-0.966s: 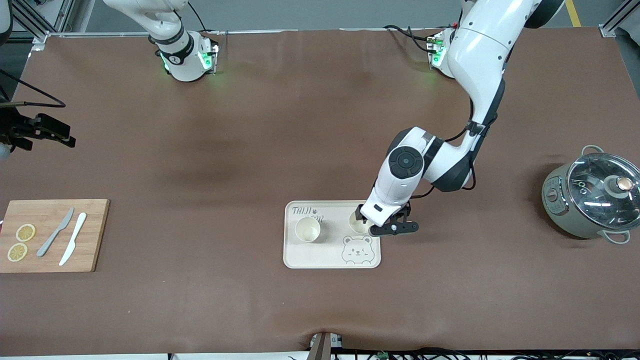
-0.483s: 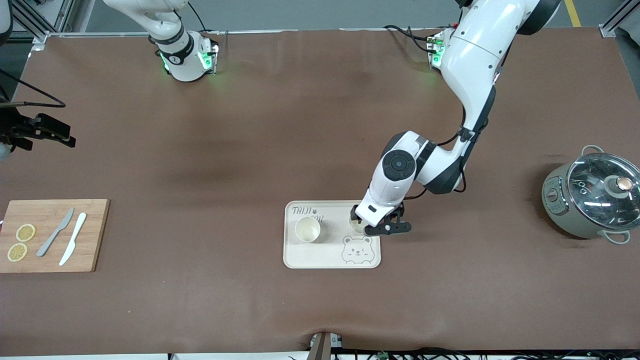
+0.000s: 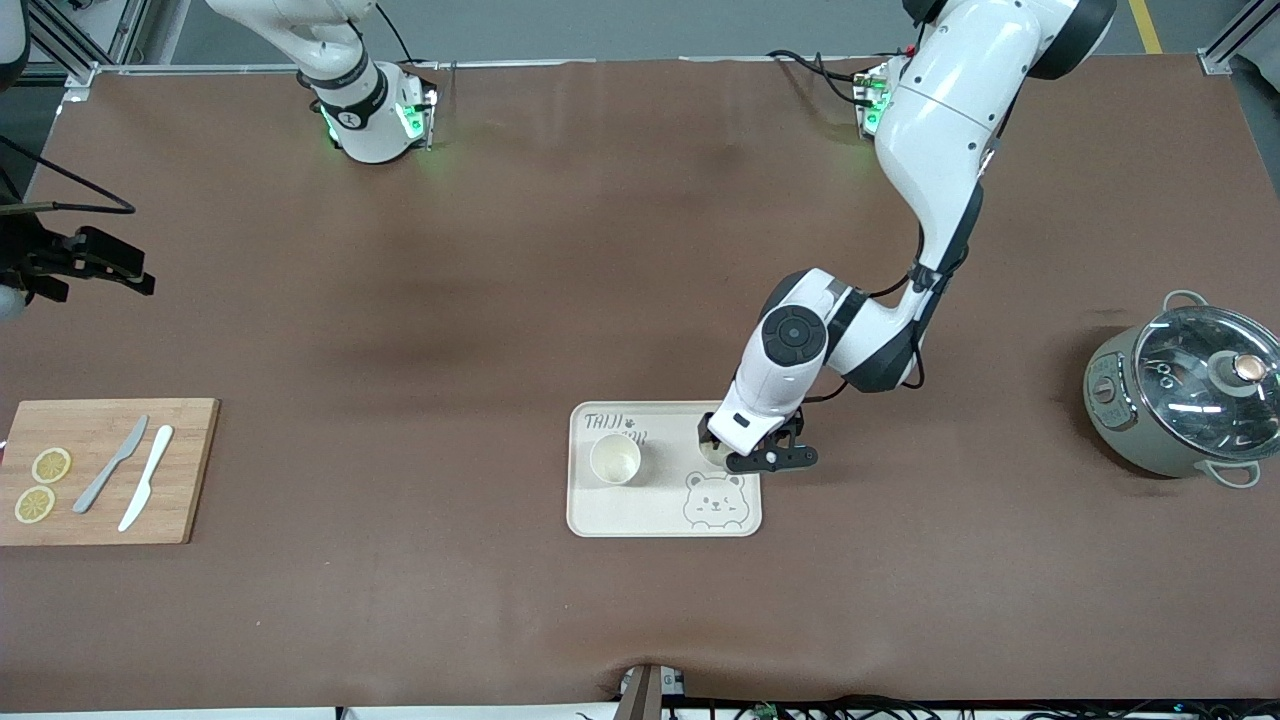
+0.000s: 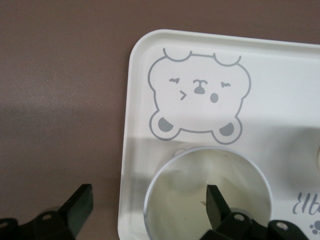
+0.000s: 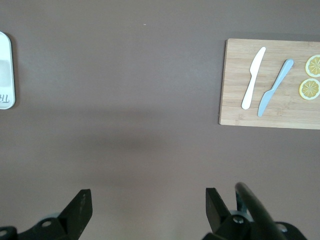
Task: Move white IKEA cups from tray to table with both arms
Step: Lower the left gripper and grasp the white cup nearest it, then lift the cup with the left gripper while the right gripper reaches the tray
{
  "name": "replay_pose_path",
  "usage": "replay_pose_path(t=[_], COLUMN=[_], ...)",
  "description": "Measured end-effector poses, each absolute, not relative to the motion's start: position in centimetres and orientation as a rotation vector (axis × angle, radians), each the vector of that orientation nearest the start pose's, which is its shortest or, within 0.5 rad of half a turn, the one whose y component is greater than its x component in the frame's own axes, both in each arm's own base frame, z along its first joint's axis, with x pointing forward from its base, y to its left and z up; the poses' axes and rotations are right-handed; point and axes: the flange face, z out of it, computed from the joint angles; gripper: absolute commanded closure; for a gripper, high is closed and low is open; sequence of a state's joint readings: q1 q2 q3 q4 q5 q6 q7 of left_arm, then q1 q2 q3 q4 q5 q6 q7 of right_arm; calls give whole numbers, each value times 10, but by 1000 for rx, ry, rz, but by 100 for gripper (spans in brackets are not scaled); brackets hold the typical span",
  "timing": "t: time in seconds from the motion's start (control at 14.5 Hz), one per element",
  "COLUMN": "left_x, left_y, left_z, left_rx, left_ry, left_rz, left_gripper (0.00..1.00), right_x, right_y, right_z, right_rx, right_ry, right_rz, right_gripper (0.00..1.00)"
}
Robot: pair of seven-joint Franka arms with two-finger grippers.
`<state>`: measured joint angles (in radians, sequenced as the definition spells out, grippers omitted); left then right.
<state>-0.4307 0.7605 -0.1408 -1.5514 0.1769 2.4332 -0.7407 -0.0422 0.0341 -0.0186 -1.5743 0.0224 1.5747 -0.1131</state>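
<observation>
Straddling the rim of one white IKEA cup (image 4: 209,192), the left end effector (image 4: 145,205) stands wide open, one finger (image 4: 216,206) inside the cup's mouth and the other (image 4: 77,207) outside it, over the brown table (image 3: 400,300) just past the tray's edge. This cup sits on the cream bear tray (image 3: 660,515) at the end toward the left arm, farther from the front camera than the printed bear face (image 4: 199,95).

Likely faults: closing on a single wall could tip or squirt the tapered cup sideways; the outer finger, if lowered further, could catch the tray's raised rim and drag the tray.

The second white IKEA cup (image 3: 615,459) stands upright on the same tray, toward the right arm's end, apart from the first.

The right end effector (image 5: 145,205), also wide open and empty, waits above bare table, well apart from the tray, with the bamboo cutting board (image 5: 280,115) in its view.
</observation>
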Motion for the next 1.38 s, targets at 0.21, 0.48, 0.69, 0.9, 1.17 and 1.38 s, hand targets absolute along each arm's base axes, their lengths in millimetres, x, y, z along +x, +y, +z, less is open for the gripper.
replay_pose_path(t=[0.21,0.48,0.69,0.9,1.17,1.38], left_x=[611,605,606,607,612,626], left_y=[-377,-384,-384,-385,-381,-365], left_z=[214,211,211,212,221,265], left_rx=[-3184,-3159,-3160,-3154,-3140,-3111], left_ry=[-272,-253,-252,-233,-227,-275], left_rz=[-193,-219,-225,-241,-262,-285], left_gripper=[100,100,100,100,100,100], right_x=[571,590,606,614,618,622], right_y=[22,126,214,282,342,370], right_z=[607,591,562,523,472,434], right_rx=[-3106,-3104,-3079,-3039,-2996,-2971], right_ry=[18,155,291,389,463,476], right_rz=[23,27,-29,-88,-130,-162], right_gripper=[0,0,0,0,0,0])
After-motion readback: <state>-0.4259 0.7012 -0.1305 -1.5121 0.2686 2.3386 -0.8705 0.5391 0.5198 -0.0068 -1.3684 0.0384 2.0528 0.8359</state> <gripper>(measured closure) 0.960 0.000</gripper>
